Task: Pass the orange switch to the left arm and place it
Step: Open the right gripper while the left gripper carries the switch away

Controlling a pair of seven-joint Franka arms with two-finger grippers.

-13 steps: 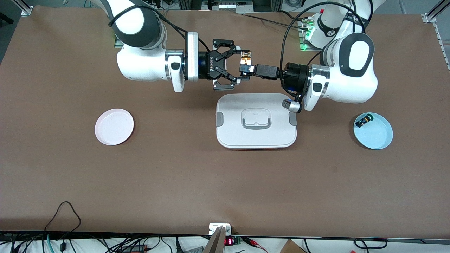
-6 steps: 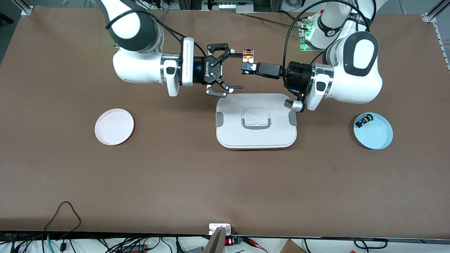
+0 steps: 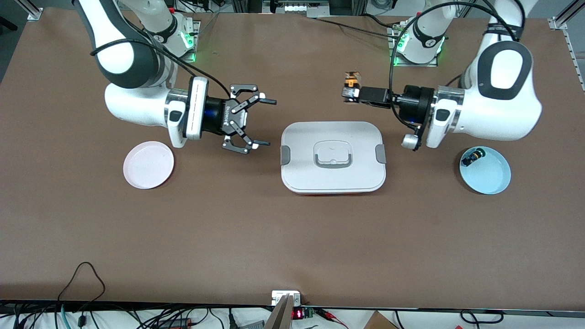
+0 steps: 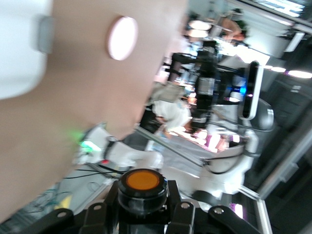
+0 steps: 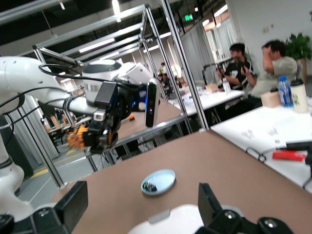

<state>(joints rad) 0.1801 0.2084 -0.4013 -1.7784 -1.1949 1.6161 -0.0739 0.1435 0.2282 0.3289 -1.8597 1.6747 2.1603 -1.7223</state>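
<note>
The left gripper (image 3: 348,93) hung in the air over the brown worktop (image 3: 292,237), over the bare strip between the box (image 3: 333,156) and the left arm's base. Its fingers were closed on the orange switch (image 3: 351,83), which was held clear of the worktop; in the left wrist view the switch's round orange cap (image 4: 142,181) sat in its black collar between the black fingers (image 4: 183,214).

The right gripper (image 3: 265,122) hung over the worktop between the pink plate (image 3: 149,164) and the box, toward the right arm's end. Its fingers were spread wide with nothing between them, and the right wrist view showed the two fingertips (image 5: 207,197) well apart. The two grippers were well apart from each other.

The white box lay flat on the middle of the worktop, its lid on, grey clips at both ends and a grey handle recess in its top. A light blue plate (image 3: 489,176) sat toward the left arm's end, holding a small black switch with a green cap (image 3: 472,157) near its rim. The pink plate lay toward the right arm's end.
</note>
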